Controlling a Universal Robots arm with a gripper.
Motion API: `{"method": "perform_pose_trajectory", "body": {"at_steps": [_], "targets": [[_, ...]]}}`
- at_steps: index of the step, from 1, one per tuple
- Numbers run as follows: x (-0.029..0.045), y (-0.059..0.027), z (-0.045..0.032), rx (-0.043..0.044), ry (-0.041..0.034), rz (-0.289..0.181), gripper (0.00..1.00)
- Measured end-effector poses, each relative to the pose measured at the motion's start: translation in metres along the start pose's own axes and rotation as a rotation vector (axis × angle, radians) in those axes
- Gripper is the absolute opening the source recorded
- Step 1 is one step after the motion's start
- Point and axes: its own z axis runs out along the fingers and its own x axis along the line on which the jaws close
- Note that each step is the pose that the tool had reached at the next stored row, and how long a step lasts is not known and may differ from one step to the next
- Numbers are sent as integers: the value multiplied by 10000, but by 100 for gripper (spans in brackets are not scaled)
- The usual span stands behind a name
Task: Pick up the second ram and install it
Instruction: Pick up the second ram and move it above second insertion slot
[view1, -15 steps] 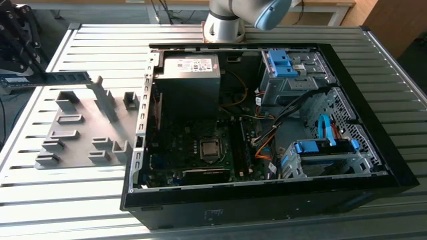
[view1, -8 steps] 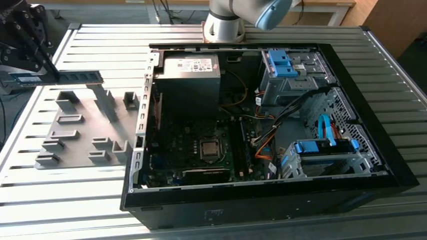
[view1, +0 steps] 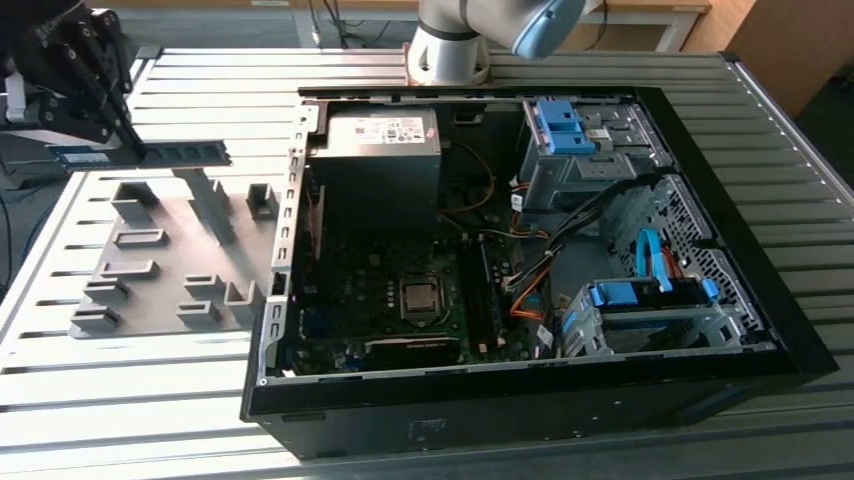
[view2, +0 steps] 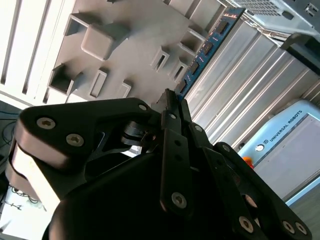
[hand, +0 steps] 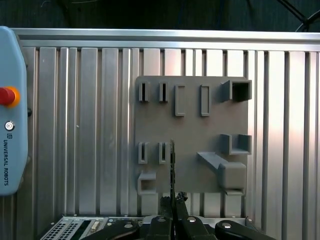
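Note:
My black gripper (view1: 128, 146) hangs at the exterior view's left, above the far edge of the grey holder tray (view1: 174, 255). It is shut on the second ram (view1: 187, 155), a long thin blue-green stick held level and clear of the tray. In the second wrist view the ram (view2: 207, 47) runs away from the fingertips (view2: 176, 107) and its small dark chips show. In the first wrist view the ram (hand: 172, 165) appears edge-on as a thin dark line over the tray (hand: 200, 150). The open computer case (view1: 747, 300) lies at the exterior view's right, with the motherboard's CPU socket (view1: 420, 297) inside.
The slatted metal table (view1: 134, 400) carries everything. Inside the case are a power supply (view1: 380, 140), loose cables (view1: 534, 285) and bright-blue drive clips (view1: 561, 125). The arm's base (view1: 447, 50) stands behind the case. A light-blue teach pendant (hand: 10, 110) lies on the table.

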Motion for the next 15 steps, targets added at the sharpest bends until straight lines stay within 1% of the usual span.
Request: {"method": "perform_pose_trajectory", "body": {"at_steps": [6, 15], "targets": [[-3, -218, 4, 0, -1, 0, 14], [-8, -594, 12, -1, 1, 2, 14]]}}
